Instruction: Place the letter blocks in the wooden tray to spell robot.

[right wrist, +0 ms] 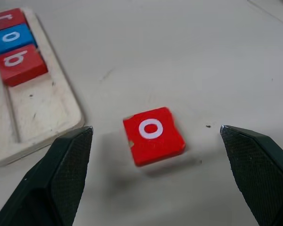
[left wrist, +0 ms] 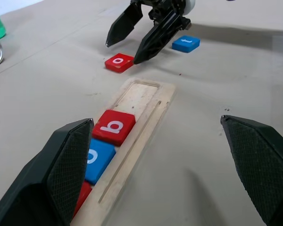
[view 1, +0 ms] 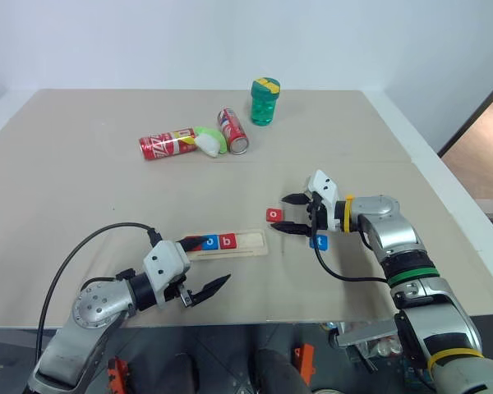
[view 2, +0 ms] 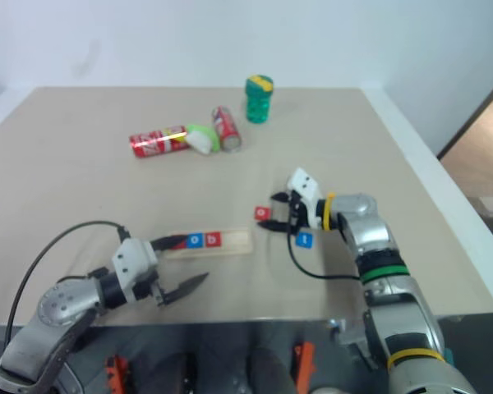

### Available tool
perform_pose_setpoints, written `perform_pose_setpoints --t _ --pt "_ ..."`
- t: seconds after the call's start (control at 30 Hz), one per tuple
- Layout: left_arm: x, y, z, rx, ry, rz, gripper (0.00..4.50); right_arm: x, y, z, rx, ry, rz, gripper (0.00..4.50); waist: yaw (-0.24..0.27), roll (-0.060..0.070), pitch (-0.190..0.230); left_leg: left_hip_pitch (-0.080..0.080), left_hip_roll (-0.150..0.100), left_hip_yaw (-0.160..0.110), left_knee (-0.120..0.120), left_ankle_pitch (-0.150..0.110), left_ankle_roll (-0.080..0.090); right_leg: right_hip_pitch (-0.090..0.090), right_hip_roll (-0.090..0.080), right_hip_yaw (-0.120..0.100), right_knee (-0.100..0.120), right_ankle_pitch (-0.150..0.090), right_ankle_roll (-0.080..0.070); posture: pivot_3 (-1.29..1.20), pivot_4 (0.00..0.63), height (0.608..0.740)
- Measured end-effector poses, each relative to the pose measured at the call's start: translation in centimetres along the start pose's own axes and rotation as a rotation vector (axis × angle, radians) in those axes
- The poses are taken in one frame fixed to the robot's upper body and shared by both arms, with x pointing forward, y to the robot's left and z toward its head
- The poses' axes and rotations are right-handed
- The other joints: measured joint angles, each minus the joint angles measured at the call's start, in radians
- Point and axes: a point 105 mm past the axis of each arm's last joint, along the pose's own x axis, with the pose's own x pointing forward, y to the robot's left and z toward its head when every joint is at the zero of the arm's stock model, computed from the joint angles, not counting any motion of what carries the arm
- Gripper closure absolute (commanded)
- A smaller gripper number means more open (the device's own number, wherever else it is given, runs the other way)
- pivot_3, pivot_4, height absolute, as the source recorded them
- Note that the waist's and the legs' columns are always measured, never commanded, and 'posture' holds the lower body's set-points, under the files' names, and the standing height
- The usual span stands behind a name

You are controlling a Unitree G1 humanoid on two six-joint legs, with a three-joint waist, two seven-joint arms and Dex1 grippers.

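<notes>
**Three tiles seated, two loose on the counter**

A broad beige counter [view 1: 82, 197] runs back to a plain white wall, with a strip of brown floor off past its right edge. Toward the far side lie two red soda cans [view 1: 166, 144] on their sides with a pale green and white object [view 1: 209, 140] between them, and a green lidded jar [view 1: 264, 102] stands upright just behind.

Near the front, the wooden tray [view 1: 248, 244] lies lengthwise with three letter blocks in it: a red r [right wrist: 5, 19], a blue o [left wrist: 95, 159] and a red b [left wrist: 114, 127], side by side and touching. The tray's right end is bare wood.

The right gripper [view 1: 296, 213] hangs just above the counter to the tray's right, its fingers [left wrist: 125, 24] spread wide and holding nothing. A red o block [right wrist: 153, 135] lies flat on the counter between the fingertips, touching neither. A blue t block [view 1: 318, 240] rests just beside that gripper, nearer the front edge.

The left gripper [view 1: 199, 269] sits low over the tray's left end, fingers [left wrist: 63, 167] wide apart and empty, one over the tray and the other in front of it.
</notes>
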Motion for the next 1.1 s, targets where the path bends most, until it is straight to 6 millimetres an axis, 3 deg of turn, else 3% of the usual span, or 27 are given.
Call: perform_pose_setpoints --t 0.1,0.2,0.33,0.4,0.43,0.5,0.77,0.97,1.1 --pt "0.2 0.0 0.0 -0.022 -0.012 0.004 0.0 0.4 0.0 -0.8 0.018 0.011 -0.004 0.03 0.0 0.0 0.0 0.0 0.0 0.0 0.001 0.0 0.0 0.0 0.0 0.0 0.0 0.0 0.0 0.0 0.15 0.74" --pt "0.3 0.2 0.3 -0.025 -0.021 0.004 0.0 1.0 -0.2 -0.8 0.026 0.007 -0.015 0.74 -0.001 0.0 0.0 0.0 -0.001 0.002 0.001 0.0 0.0 0.0 -0.001 0.001 0.0 0.001 0.001 0.0 0.15 0.74" --pt "0.4 0.2 0.2 -0.028 -0.017 0.005 0.0 1.9 -0.2 -0.8 0.021 -0.001 -0.035 2.18 -0.004 0.0 0.0 0.0 -0.001 0.001 0.001 0.0 0.0 0.0 -0.001 0.001 0.0 0.001 0.001 0.0 0.15 0.74" --pt "0.4 0.1 0.1 -0.032 -0.013 0.008 0.0 2.0 -0.3 -0.8 0.017 -0.004 -0.044 2.27 -0.004 0.0 0.0 0.0 -0.001 0.001 0.001 0.0 0.0 0.001 -0.001 0.001 0.0 0.001 0.001 0.0 0.15 0.74" --pt "0.4 0.1 0.0 -0.035 -0.011 0.008 0.0 2.0 -0.3 -0.8 0.017 -0.005 -0.048 2.87 -0.004 0.0 0.0 0.0 -0.001 0.001 0.001 0.0 0.0 0.0 -0.002 0.001 0.0 0.001 0.001 0.0 0.15 0.74" --pt "0.4 0.0 -0.2 -0.045 -0.003 0.013 0.0 2.1 -0.2 -0.8 0.017 -0.007 -0.057 3.14 -0.004 0.0 0.0 0.0 -0.001 0.001 0.001 0.0 0.0 0.001 -0.002 0.001 0.0 0.001 0.001 0.0 0.15 0.74" --pt "0.2 -0.1 -0.8 -0.067 0.018 0.033 0.0 1.9 1.3 -1.0 0.025 -0.026 -0.055 3.25 -0.004 0.0 0.0 0.0 -0.001 -0.001 0.001 0.0 0.0 0.001 -0.002 0.0 0.0 0.001 0.001 0.0 0.15 0.74" --pt "-0.1 -0.1 -1.5 -0.101 0.032 0.064 0.0 1.7 3.5 3.2 -0.061 -0.112 0.12 3.25 -0.005 0.0 0.0 0.0 -0.001 -0.001 0.001 0.0 0.0 0.001 -0.001 -0.001 0.0 -0.002 0.007 0.0 0.15 0.74" --pt "-0.1 -0.1 -1.4 -0.1 0.031 0.064 0.0 2.8 5.4 3.7 -0.113 -0.089 0.242 3.25 -0.005 0.0 0.0 0.0 -0.001 -0.001 0.001 0.0 0.0 0.001 -0.001 -0.001 0.0 -0.002 0.007 0.0 0.15 0.74"
